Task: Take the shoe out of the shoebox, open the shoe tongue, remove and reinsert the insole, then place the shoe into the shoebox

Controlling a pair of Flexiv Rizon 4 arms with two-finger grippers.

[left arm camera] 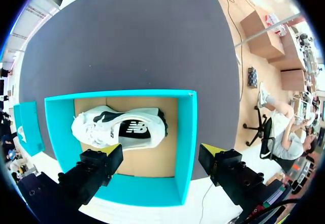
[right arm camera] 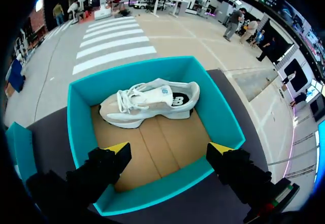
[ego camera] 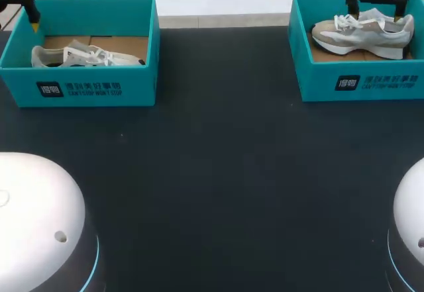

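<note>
Two teal shoeboxes stand well apart on the dark bench (ego camera: 218,159), each with one pale shoe inside.

The left jaws hang wide open above the left shoebox (ego camera: 86,88) and hold nothing. Their fingers straddle one side wall of that box. One yellow-tipped finger (left arm camera: 109,153) is over the cardboard floor, just beside the left shoe (left arm camera: 122,126), and the other finger is outside the wall. The shoe lies under and a little ahead of the jaws on the box floor. Its opening is turned up, so the dark insole shows, and its white laces run towards the toe.

The right jaws are also spread wide and empty, above the right shoebox (ego camera: 371,83). The right shoe (right arm camera: 152,102) stands on its sole ahead of them, lengthwise along the wall of the box farthest from the jaws. It is cream and grey with white laces on top. In the right wrist view, a stretch of bare cardboard floor lies between the shoe and the fingertips, which are clear of it. One tip is over the floor and the other is above the nearer wall. In the head view, the two fingers stand over the shoe's length, one towards each end.
</note>
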